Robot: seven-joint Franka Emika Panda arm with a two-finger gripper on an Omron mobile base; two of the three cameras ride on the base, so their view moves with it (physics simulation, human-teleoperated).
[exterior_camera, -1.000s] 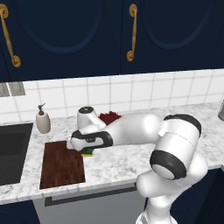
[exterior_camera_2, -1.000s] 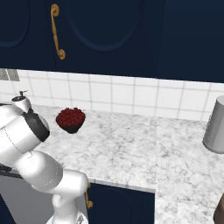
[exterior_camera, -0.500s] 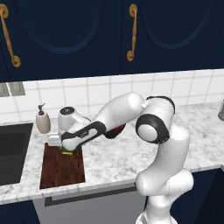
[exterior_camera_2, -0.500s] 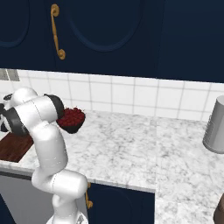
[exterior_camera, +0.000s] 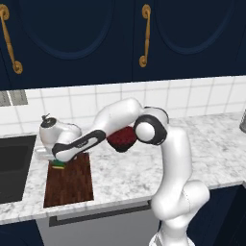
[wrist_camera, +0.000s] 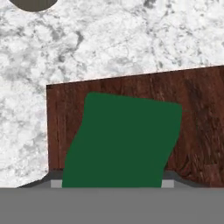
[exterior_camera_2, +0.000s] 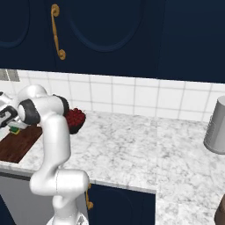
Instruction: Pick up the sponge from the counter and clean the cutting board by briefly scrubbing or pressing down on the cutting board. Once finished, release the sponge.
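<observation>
Now, step: scrub phase — sponge held over the board's far end.
Gripper: gripper [exterior_camera: 59, 161] clamped on the sponge [exterior_camera: 58, 165]; fingers sit at the sponge's two sides in the hand view, the green pad between them.
Sponge: green face [wrist_camera: 122, 142] toward the hand camera, yellow layer toward the wood; seen also from the right base view [exterior_camera_2: 15, 130]. Touching the board or just above it — cannot tell.
Cutting board: dark reddish plank board [exterior_camera: 69, 182] on the marble worktop [exterior_camera: 129, 175], long axis running from the front edge toward the wall.
Key relation: sponge lies directly under the gripper, at the board's far-left corner; most of the bare wood stretches toward the front edge.
Judgement: pressing straight down, or drawing along the board's long axis toward the front edge, looks like the useful stroke.
Nearby: bowl of red fruit [exterior_camera: 122, 139] just right of the board's far end; soap dispenser [exterior_camera: 46, 118] behind the wrist.
Risk: drifting left takes the sponge off the wood.
</observation>
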